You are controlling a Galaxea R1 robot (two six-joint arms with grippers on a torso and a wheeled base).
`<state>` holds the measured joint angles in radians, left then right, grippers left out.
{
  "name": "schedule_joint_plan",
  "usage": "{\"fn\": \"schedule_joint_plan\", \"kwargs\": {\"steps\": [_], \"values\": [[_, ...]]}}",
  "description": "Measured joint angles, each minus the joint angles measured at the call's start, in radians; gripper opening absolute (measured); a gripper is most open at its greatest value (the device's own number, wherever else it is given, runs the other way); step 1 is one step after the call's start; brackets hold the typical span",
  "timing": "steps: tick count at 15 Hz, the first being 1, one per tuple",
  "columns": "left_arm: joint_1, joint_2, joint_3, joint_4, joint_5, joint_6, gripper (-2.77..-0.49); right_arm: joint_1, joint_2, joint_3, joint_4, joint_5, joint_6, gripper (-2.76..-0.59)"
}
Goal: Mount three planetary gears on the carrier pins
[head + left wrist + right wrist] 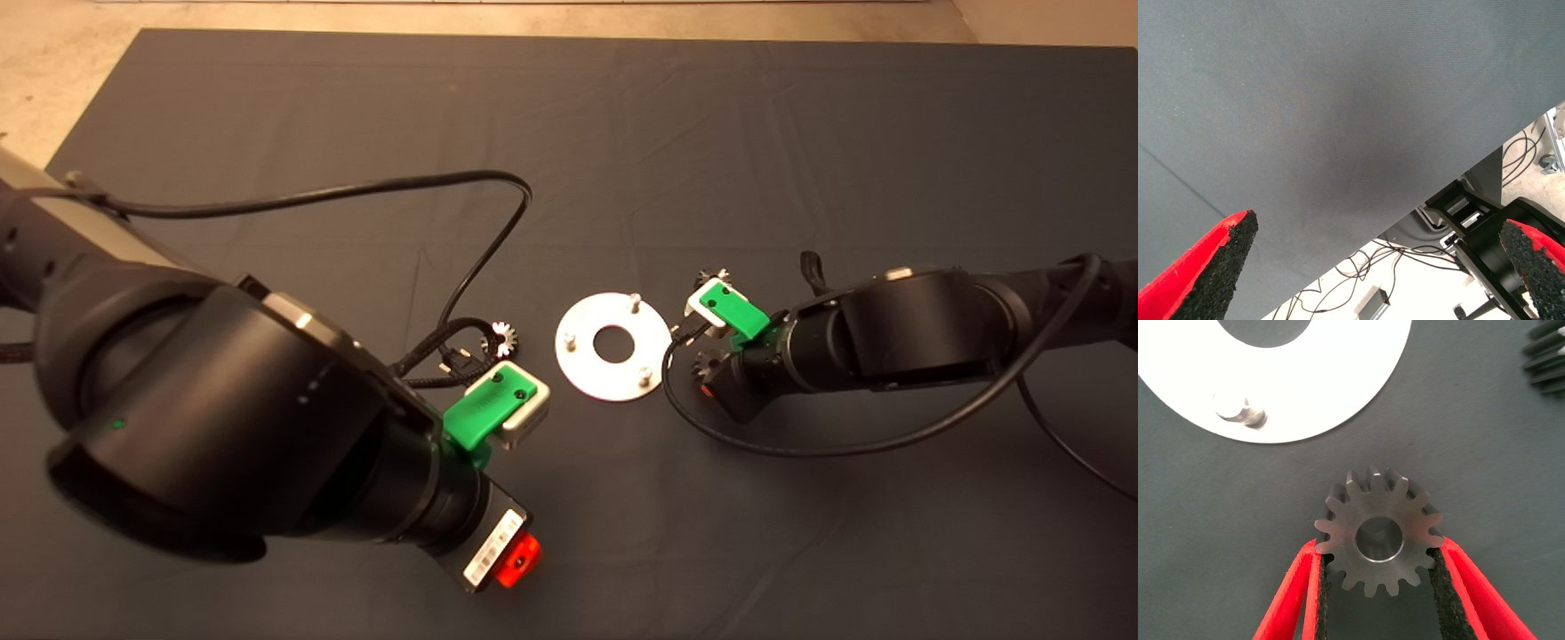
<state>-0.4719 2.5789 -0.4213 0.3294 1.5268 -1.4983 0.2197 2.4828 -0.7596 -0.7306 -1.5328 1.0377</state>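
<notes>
The silver carrier disc (587,364) lies mid-mat with three upright pins (636,302), all bare. My right gripper (709,372) is just right of the disc, shut on a planetary gear (1378,533) held flat between both pads, a short way from the disc's rim (1338,393) and one pin (1238,410). This gear shows partly under the gripper in the head view (709,360). A second gear (714,277) lies beyond the right gripper and shows in the right wrist view (1546,357). A third gear (500,338) lies left of the disc. My left gripper (1379,223) is open and empty.
The left arm hangs over the mat's near left part, its gripper (514,560) toward the front edge. Black cables (462,284) loop from it toward the third gear. Beyond the mat's edge the left wrist view shows floor with cables (1405,257).
</notes>
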Motion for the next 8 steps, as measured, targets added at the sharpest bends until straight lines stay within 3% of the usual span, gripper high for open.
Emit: {"fn": "schedule_joint_plan", "kwargs": {"steps": [8], "values": [[0.0, 0.0, 0.0, 0.0, 0.0, 0.0, -0.61, 0.073, 0.023, -0.026, 0.062, -0.002, 0.008, -2.47]]}}
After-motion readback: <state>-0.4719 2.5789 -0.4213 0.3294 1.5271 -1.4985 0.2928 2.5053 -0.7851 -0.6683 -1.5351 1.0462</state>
